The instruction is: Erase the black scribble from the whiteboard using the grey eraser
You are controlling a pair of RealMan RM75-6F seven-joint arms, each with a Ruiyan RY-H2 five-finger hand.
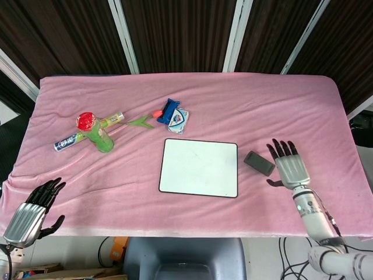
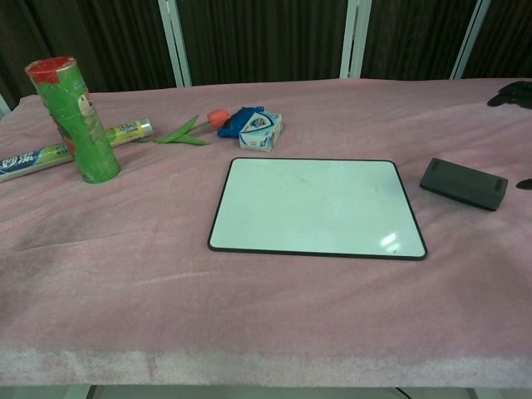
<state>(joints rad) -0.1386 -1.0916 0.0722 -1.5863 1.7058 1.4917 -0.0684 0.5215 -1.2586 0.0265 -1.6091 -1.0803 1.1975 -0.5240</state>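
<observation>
Two robot hands, both cut off in chest view: left robot hand (image 1: 32, 213) loosely spread below the counter's (image 1: 116, 192) near edge, right robot hand (image 1: 289, 166) spread open above pink fuzzy cloth. Flat grey eraser (image 1: 259, 163) just left of it, beside glossy whiteboard (image 1: 199, 167); no scribble discernible.

Eraser (image 1: 259, 163) on the table (image 1: 280, 111) just right of the whiteboard (image 1: 199, 167), right hand (image 1: 289, 165) beside it, apart.

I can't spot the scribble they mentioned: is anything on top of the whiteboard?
Nothing lies on the whiteboard; it looks white, with faint marks and glare. The grey eraser sits beside it on the pink cloth. What is underneath is hidden.
</observation>
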